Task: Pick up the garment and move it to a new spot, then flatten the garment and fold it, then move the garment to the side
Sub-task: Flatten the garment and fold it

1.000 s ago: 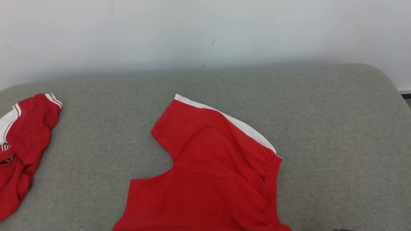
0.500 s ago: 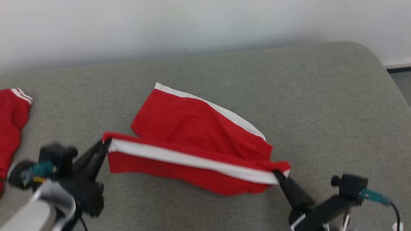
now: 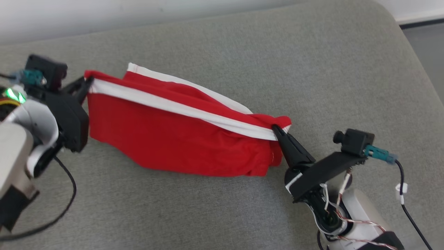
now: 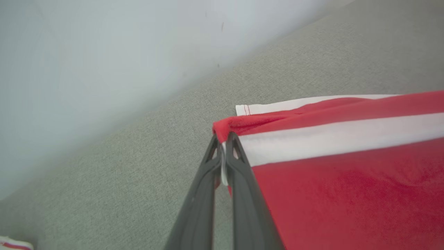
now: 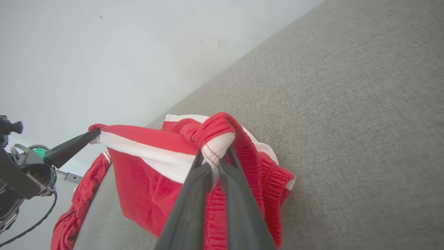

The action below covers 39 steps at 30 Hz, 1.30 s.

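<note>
— What are the fingers doing?

— The left fingers are pinching shut on one red corner of the garment, just above its white stripe. The right fingers are clamping the ribbed waistband at the other end. The cloth is hanging taut between them.

— And the garment itself?

— It is lying in the middle of the grey upholstered surface, with the held edge raised and the near red panel draping down from it.

— What is differing from a moment ago?

— A second ago it was lying flat and spread. Half a second ago the striped edge was crossing its near part, leaving much of the far leg bare. Now that edge is sitting almost over the far striped edge, so a thin strip of the lower layer is peeking out. The head camera is also tilting lower, so part of the shift is its own.

— Are the wrist views adding anything?

— The right wrist view is showing the left fingers from the side, and a second red garment lying near the surface's left edge. The left wrist view is showing the red stitching on the lower layer's white hem.
</note>
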{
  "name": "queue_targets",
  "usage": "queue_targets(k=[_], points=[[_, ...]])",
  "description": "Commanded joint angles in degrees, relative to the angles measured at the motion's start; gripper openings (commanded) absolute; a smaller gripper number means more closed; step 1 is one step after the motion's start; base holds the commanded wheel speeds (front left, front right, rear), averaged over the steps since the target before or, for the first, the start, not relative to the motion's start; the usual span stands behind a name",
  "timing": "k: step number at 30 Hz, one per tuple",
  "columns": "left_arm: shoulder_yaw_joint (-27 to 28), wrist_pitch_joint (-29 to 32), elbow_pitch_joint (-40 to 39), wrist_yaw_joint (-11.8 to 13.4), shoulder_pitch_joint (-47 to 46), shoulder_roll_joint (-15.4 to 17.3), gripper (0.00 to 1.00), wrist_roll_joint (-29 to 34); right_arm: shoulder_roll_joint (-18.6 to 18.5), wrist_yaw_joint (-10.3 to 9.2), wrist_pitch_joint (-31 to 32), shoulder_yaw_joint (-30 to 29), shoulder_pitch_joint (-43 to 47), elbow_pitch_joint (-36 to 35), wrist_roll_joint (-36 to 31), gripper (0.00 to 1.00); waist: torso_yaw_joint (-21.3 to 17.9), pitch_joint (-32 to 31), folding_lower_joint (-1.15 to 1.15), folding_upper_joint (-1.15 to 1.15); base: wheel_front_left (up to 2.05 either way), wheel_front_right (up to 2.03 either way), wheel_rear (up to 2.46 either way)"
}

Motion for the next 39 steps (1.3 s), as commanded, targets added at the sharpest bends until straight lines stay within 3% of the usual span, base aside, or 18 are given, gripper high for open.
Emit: queue_targets(k=[1, 7, 18, 19, 20, 21, 28, 34, 39], points=[[-0.1, 0.4, 1.8, -0.3, -1.9, -0.2, 0.0, 0.0, 0.4, 0.05, -0.3, 0.0, -1.1, 1.1, -0.4, 0.0, -2.6, 3.1, -0.02, -0.01, 0.0, 0.0, 0.0], [-4.9, 1.3, 10.7, -0.6, -11.2, -1.4, 0.0, 1.0, 1.7, 0.05, -2.3, 2.1, -6.0, 5.6, 0.1, 0.0, -4.9, 6.0, -0.02, -0.01, 0.0, 0.0, 0.0], [-13.0, -3.5, 18.7, -0.7, -16.4, -2.6, 0.0, -1.0, 3.0, 0.05, -5.6, 5.8, -9.9, 10.1, 1.0, 0.0, -6.4, 7.1, -0.02, -0.01, 0.0, 0.0, 0.0], [-12.8, -5.0, 19.4, -0.7, -16.7, -2.9, 0.0, -1.3, 3.1, 0.06, -6.2, 6.0, -10.1, 10.4, 1.2, 0.41, -6.4, 7.0, -0.02, -0.01, 0.0, 0.0, 0.0], [-13.3, -5.9, 20.2, -0.7, -16.5, -3.6, 0.49, -1.5, 3.1, 0.05, -6.6, 6.2, -10.1, 10.7, 1.2, 1.0, -6.3, 6.8, -0.02, -0.01, 0.0, 0.0, 0.0], [-14.1, -6.6, 20.8, -0.7, -16.2, -4.1, 1.0, -1.7, 3.0, 0.05, -7.0, 6.4, -10.2, 11.1, 1.4, 1.0, -6.1, 6.5, -0.02, -0.01, 0.0, 0.0, 0.0], [-15.2, -14.1, 24.4, -0.7, -14.2, -6.3, 1.0, -4.7, 1.1, 0.06, -11.1, 5.9, -7.9, 11.1, 1.7, 1.0, -4.7, 2.8, -0.02, -0.01, 0.0, 0.0, 0.0], [-12.6, -24.5, 25.4, -0.5, -10.2, -7.9, 1.0, -7.9, -2.4, 0.05, -18.1, 3.7, -4.0, 8.1, -3.2, 1.0, -3.7, -0.8, -0.02, -0.01, 0.0, 0.0, 0.0], [-11.0, -28.6, 25.2, 1.3, -6.7, -8.8, 1.0, -8.8, -3.1, 0.06, -20.7, 0.2, 0.4, 4.8, -9.2, 1.0, -2.9, -2.1, -0.02, -0.01, 0.0, 0.0, 0.0]])
